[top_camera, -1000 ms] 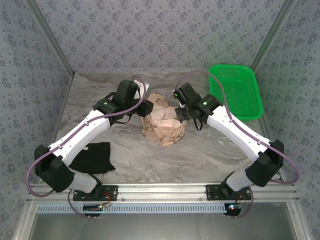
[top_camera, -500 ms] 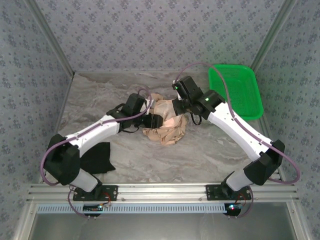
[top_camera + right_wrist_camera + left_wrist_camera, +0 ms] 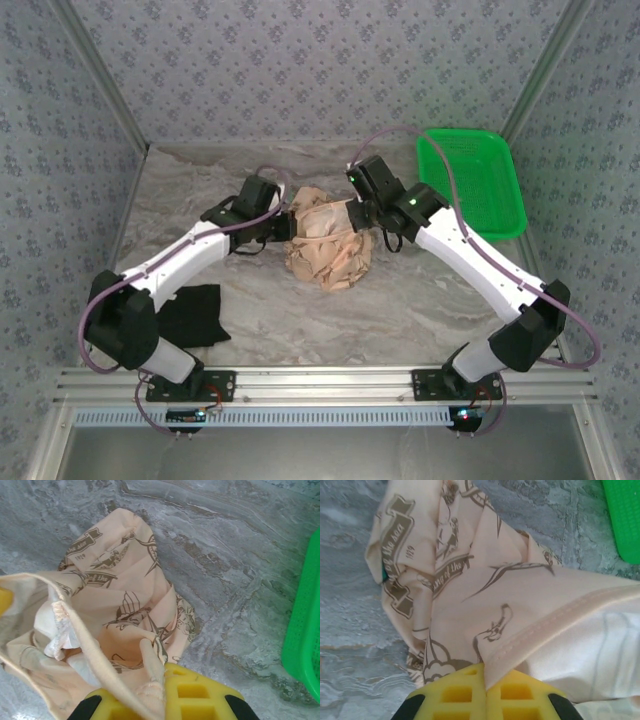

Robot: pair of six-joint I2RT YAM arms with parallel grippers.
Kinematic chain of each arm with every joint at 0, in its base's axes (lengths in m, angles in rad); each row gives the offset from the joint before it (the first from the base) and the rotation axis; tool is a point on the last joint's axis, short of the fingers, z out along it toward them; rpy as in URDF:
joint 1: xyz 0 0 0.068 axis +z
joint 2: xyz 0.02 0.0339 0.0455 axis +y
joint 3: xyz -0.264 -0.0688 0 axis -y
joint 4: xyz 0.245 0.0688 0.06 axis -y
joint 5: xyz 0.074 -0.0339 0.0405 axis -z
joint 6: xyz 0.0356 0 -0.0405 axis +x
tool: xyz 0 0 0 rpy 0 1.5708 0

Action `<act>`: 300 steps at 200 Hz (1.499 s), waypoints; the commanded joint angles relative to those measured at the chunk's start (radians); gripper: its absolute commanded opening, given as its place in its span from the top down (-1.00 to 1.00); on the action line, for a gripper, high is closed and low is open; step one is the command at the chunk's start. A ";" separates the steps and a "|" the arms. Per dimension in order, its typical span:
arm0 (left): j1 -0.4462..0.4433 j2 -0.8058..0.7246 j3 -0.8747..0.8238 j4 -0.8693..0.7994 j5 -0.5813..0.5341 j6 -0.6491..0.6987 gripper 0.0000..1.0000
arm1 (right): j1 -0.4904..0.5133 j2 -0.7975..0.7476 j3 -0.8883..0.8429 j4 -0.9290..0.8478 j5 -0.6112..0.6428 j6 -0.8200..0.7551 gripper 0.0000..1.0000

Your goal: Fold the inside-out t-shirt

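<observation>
1. A black garment (image 3: 190, 312) is laid flat on the marbled surface (image 3: 430, 290), beside the left arm's base.
2. The left gripper (image 3: 284, 224) is clamped on a hem of the t-shirt (image 3: 328, 250), which is pinched between its yellow pads (image 3: 452, 695).
3. The t-shirt is bunched at the middle of the surface, gripped at both sides.
4. The right gripper (image 3: 358, 214) is clamped on the t-shirt's right edge.
5. A green basket (image 3: 470, 180) is set at the far right, apart from the t-shirt.

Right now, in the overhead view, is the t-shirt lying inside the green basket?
No, the t-shirt lies crumpled on the table, to the left of the green basket and apart from it.
</observation>
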 commanded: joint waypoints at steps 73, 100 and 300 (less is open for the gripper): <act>-0.066 0.059 0.814 -0.085 -0.396 0.638 1.00 | -0.181 0.040 0.286 0.312 0.108 -0.056 1.00; -0.158 0.064 1.017 -0.176 -0.427 0.734 1.00 | -0.143 -0.012 0.419 0.266 0.146 -0.124 1.00; 0.011 0.308 1.295 -0.198 -0.276 0.687 1.00 | -0.353 0.256 0.830 0.127 -0.172 -0.039 1.00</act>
